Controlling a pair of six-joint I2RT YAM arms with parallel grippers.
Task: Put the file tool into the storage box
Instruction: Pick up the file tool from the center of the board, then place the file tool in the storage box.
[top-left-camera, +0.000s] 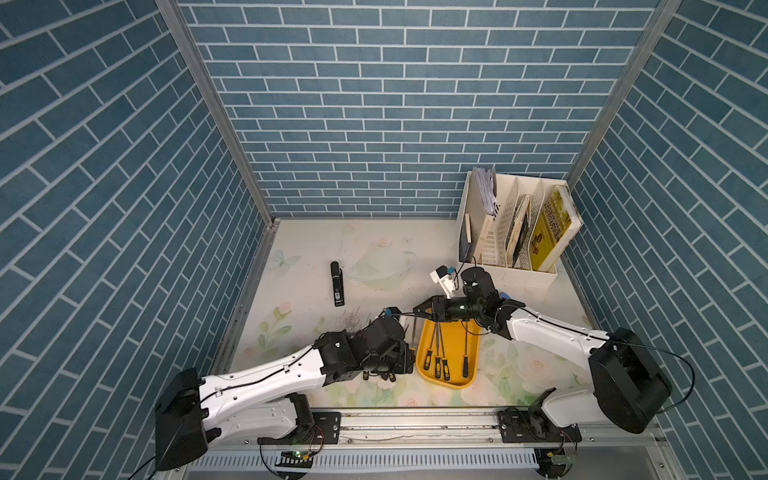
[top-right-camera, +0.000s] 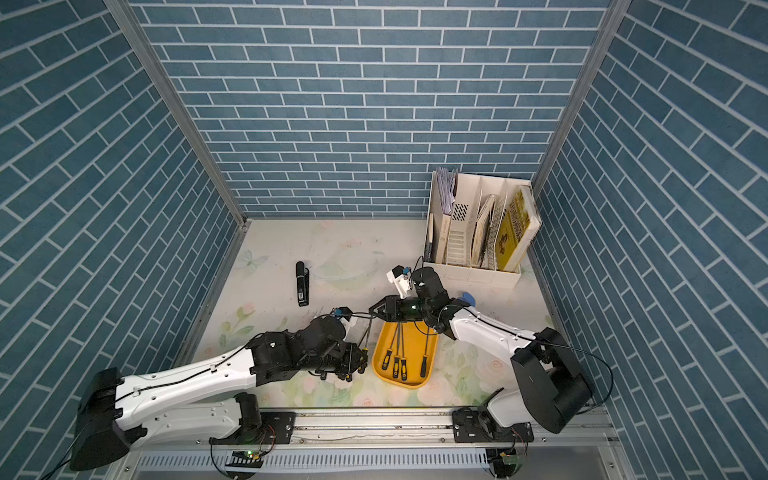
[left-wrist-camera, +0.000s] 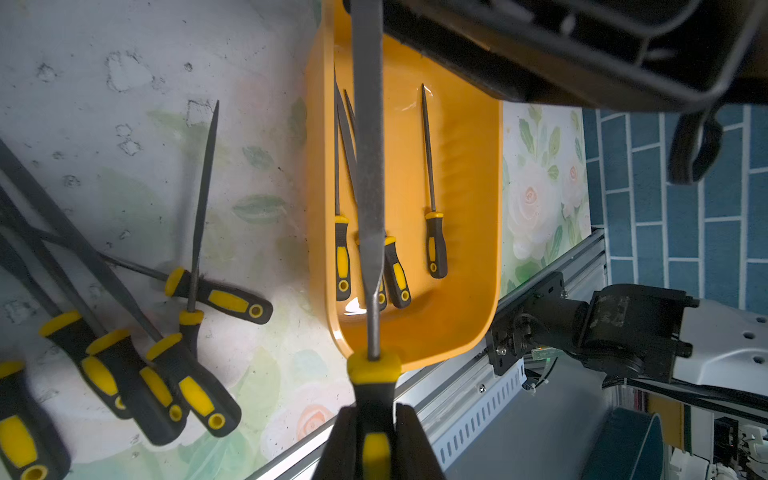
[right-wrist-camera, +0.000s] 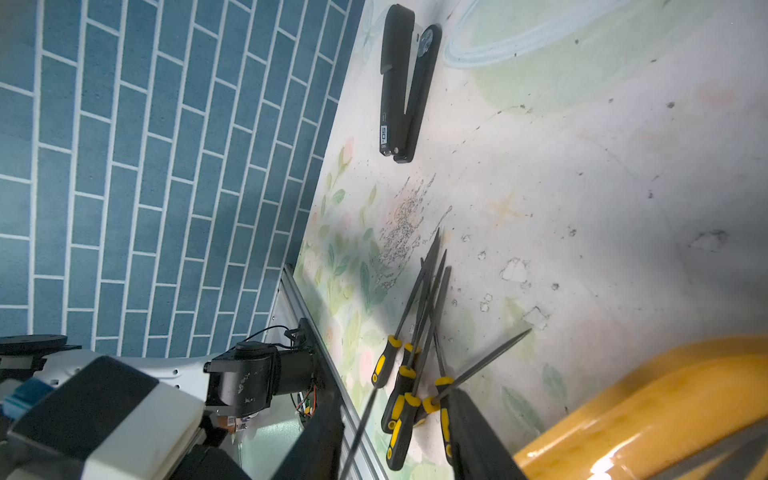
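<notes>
Pinching a file (left-wrist-camera: 368, 166) by its handle, left jaws hold it near the storage box (left-wrist-camera: 469, 316); right jaws spread.

Setting: robot test cell, a staged tabletop booth.
Walls: blue brick-pattern printed panels (top-left-camera: 374, 104) on three sides, with aluminium corner posts (top-left-camera: 211, 95).
Surface: pale floral-print table sheet (top-left-camera: 374, 257), centre frame.
Base: aluminium mounting rail (top-left-camera: 415, 424), bottom edge, carrying two white-and-black robot arms (top-left-camera: 257, 386).

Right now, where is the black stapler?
In both top views the black stapler lies on the left side of the table, beyond the loose files, apart from the storage box.
</notes>
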